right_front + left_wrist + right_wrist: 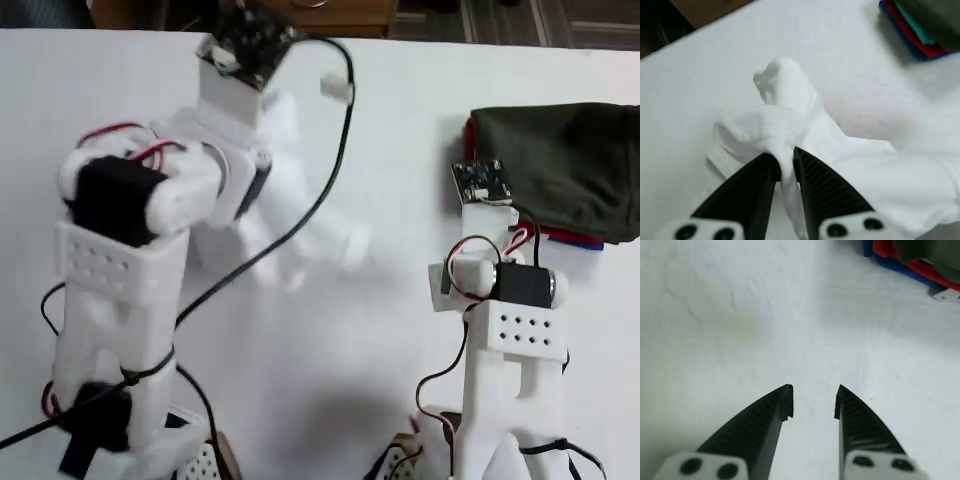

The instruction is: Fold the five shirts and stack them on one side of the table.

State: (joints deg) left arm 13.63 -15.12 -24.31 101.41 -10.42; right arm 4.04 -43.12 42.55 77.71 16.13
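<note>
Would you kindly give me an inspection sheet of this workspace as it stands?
Surface: white table.
Job's things: white shirt bunched up mid-table; folded stack, dark green on top, red and blue beneath, by the right arm.
Clutter: nothing seen.
Grippers: left gripper shut on the white shirt; right gripper open over the table.
Cables: black cable loops over the table.
Surroundings: wooden furniture beyond the far edge.
</note>
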